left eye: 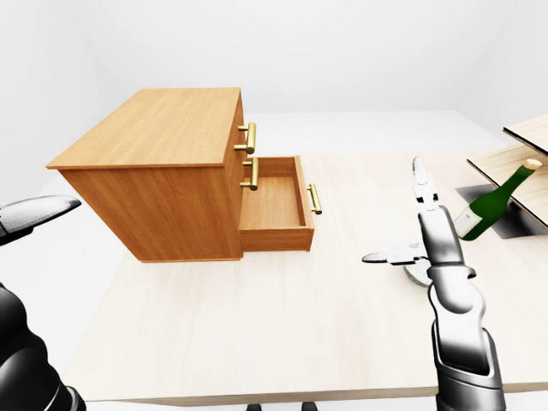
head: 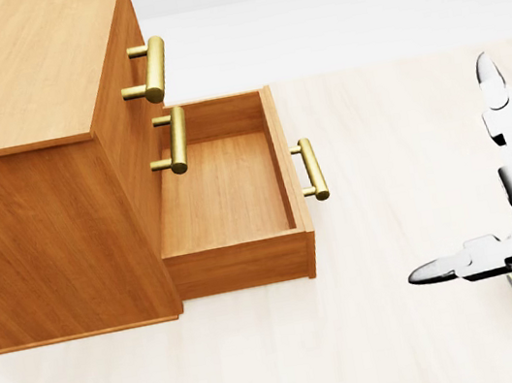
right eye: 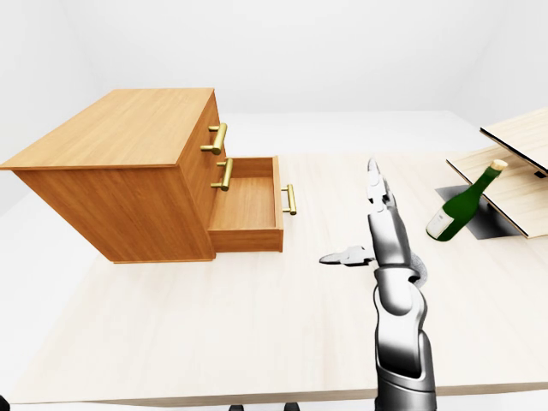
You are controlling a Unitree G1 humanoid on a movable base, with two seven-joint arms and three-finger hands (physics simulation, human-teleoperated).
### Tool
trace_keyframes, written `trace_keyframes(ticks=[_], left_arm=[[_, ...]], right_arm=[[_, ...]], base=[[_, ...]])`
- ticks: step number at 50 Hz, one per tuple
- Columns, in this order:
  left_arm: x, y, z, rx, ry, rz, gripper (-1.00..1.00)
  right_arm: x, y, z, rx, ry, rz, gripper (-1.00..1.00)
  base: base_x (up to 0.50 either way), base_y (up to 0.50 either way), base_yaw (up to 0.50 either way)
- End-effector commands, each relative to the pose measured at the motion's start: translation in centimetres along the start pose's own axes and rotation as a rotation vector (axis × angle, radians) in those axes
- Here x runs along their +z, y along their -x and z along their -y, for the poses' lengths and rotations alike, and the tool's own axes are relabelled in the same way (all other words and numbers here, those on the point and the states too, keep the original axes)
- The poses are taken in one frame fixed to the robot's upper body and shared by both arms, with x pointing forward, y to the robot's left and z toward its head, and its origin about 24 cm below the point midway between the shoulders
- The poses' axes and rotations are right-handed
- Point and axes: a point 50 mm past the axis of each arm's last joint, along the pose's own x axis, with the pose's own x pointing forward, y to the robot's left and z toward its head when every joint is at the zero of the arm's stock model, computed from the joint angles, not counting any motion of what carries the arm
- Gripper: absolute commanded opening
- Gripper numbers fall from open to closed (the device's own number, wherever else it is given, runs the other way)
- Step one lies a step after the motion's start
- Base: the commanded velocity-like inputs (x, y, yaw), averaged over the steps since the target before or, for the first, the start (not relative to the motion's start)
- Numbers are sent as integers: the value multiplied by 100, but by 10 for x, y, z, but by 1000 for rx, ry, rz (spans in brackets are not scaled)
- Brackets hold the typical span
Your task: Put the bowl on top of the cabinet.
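Left-eye view: the right hand (left eye: 409, 224), fingers spread wide, hides nearly all of the bowl (left eye: 416, 272), a grey sliver at centre right on the worktop (left eye: 257, 325). The left hand (left eye: 38, 214) is cut off at the left edge, so I cannot tell its state.

Head view: the cabinet (head: 12, 85) fills the upper left, bottom drawer (head: 227, 191) open.

Right-eye view: the wine bottle (right eye: 462, 204) leans at right, its label unreadable.

One wooden cabinet (left eye: 163, 171) with three brass handles (head: 153, 69), one open drawer (head: 232, 195), one green bottle (left eye: 495, 204), one bowl (right eye: 414, 272), two robot hands (left eye: 419, 231).
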Motion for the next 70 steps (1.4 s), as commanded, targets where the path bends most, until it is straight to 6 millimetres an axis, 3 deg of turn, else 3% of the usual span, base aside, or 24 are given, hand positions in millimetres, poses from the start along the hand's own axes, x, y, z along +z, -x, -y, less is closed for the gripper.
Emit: trace_keyframes(ticks=[1, 26, 70], left_arm=[[-2, 0, 0, -1, -4, -6, 89], [-1, 0, 0, 0, -7, -4, 89], [-1, 0, 0, -4, -9, -2, 89]], right_arm=[[-5, -1, 10, -7, 93, -22, 100], [-19, 0, 22, -30, 287, -97, 100], [-48, 12, 10, 97, 438, -242, 100]], base=[[0, 0, 0], [0, 0, 0], [0, 0, 0]])
